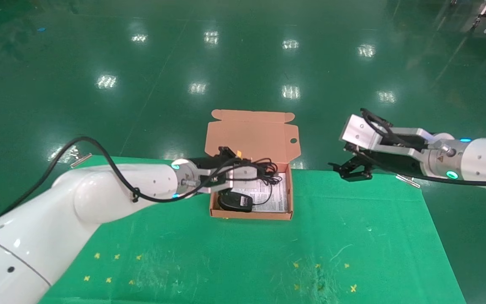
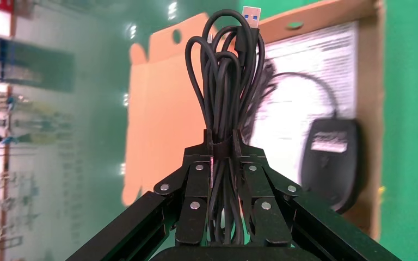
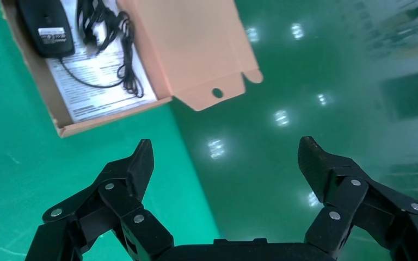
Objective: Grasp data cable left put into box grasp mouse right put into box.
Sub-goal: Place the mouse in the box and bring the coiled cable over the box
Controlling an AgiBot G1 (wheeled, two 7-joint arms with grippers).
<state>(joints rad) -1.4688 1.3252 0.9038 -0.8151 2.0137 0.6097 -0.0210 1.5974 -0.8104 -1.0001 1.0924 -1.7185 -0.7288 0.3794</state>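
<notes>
Left gripper clamped on limp, light data cable mid-bundle, over box beside mouse; likely to sag. Right gripper wide open, still moving.

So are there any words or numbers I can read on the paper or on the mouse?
None can be read.
White printed sheet in the box: rows of print, too small and blurred.
Pale label on the mouse underside: blurred.
Yellow warning sticker on the right arm's wrist: too small to read.
</notes>
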